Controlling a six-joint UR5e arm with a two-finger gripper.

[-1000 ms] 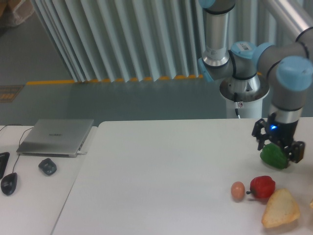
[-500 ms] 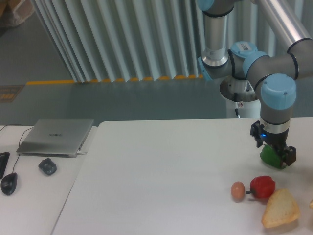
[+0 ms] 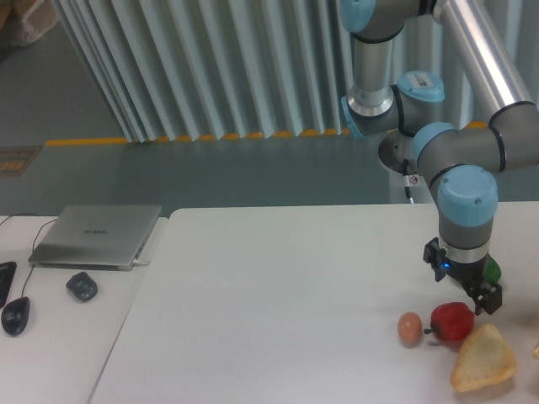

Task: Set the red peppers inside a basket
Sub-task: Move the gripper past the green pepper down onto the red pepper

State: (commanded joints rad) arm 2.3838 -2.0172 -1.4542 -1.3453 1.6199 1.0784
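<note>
The gripper (image 3: 466, 284) hangs low over the right part of the tabletop (image 3: 278, 295), its dark fingers pointing down just above and slightly behind the red pepper (image 3: 452, 321); from this side view I cannot tell whether the fingers are spread or pressed together, and nothing appears to be held between them. The step in hand reads as the approach to the pepper, so the sound way is to centre the fingers over its widest bulge, come straight down and close across the lumpy sides rather than on the stem, since the skin is glossy and rounded and would likely slip from a shallow pinch. The pepper sits near the front right corner of the tabletop, small, shiny and bumpy, with a dark stem on its left. Just beside it on the left lies a smooth brown egg (image 3: 409, 326), which looks easy to knock and roll, so the descent should keep clear of that side. Touching or nearly touching the pepper at the front is a pale, rough-crusted piece of bread (image 3: 482, 358). A green bell pepper (image 3: 491, 270) shows partly behind the wrist. No basket is in view.
</note>
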